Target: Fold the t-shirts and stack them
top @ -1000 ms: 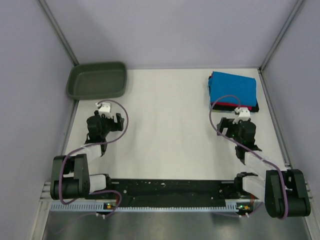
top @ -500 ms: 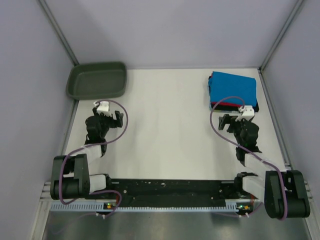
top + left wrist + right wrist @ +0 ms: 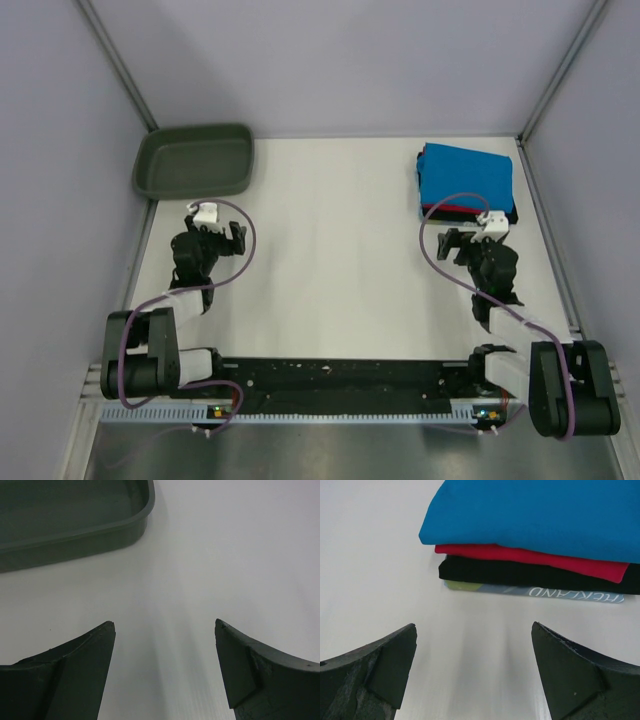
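Note:
The t-shirts lie folded in one stack [image 3: 466,180] at the back right of the table. A turquoise-blue shirt [image 3: 545,515] is on top, with a red one [image 3: 530,557], a black one [image 3: 520,572] and a light printed one [image 3: 535,591] under it. My right gripper [image 3: 478,234] [image 3: 474,627] stands open just in front of the stack, apart from it, with only bare table between its fingers. At the left, my left gripper [image 3: 214,232] [image 3: 164,624] is open and empty over the table.
A dark olive-green tub [image 3: 194,160] [image 3: 75,525] sits at the back left, just beyond the left gripper, and looks empty. Grey walls close in the table on the left, right and back. The white table [image 3: 330,240] spreads between the two arms.
Early in the last second both wrists shifted slightly, the right one turning a little as it rose. Since then nothing has moved. The stack is unchanged.

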Motion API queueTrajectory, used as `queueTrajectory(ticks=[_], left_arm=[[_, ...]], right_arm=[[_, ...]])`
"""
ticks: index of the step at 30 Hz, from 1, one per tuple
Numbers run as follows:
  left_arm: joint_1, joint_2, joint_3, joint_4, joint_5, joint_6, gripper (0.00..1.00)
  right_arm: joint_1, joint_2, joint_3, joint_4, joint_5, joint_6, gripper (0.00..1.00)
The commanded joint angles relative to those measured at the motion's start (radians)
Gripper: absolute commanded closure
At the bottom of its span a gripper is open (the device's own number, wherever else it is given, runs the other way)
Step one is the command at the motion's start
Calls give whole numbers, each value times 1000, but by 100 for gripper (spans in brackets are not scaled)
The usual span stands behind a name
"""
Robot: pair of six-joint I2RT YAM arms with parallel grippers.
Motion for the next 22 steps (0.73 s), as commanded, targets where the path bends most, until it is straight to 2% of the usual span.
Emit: queueTrajectory(ticks=[1,17,22], left_arm=[[4,4,12,49,8,-11,16],[3,15,28,29,-11,-12,16],[3,36,68,-34,-47,-12,16]], right_arm=[[-7,-21,-21,69,-3,-7,5],[-9,-20,-19,69,-5,-5,5],[-7,-17,-16,64,-6,-5,5]])
